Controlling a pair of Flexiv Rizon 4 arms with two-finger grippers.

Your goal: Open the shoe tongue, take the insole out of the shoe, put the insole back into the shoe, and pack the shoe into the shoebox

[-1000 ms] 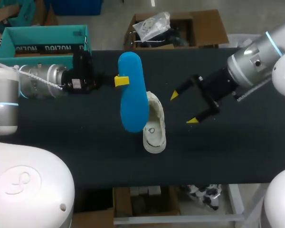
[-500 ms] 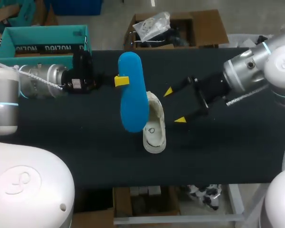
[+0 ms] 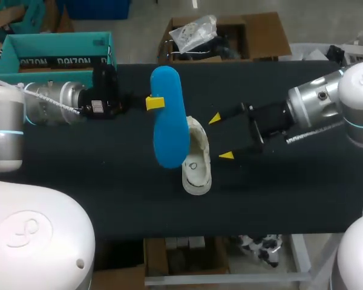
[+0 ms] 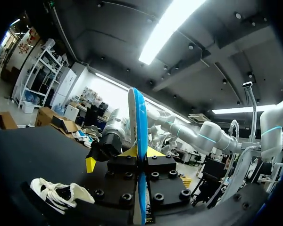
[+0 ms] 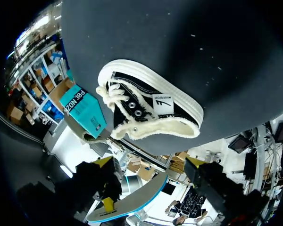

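My left gripper (image 3: 155, 103) is shut on a blue insole (image 3: 169, 118), holding it in the air above the table, partly over the shoe. In the left wrist view the insole (image 4: 140, 122) stands edge-on between my yellow tips (image 4: 141, 153). The white-soled dark canvas shoe (image 3: 196, 162) lies on the black table (image 3: 109, 193), its opening facing up. My right gripper (image 3: 221, 137) stands open just right of the shoe, apart from it. In the right wrist view the shoe (image 5: 151, 110) lies ahead of the open fingers (image 5: 149, 162), with the insole (image 5: 127, 202) beside them.
A teal shoebox (image 3: 57, 51) stands open at the back left edge of the table; it also shows past the shoe as the teal shoebox (image 5: 82, 110). The left arm's body (image 3: 54, 103) lies across the left side of the table.
The right gripper has moved left toward the shoe and levelled out, staying open. The left arm, the insole and the shoe have not moved.
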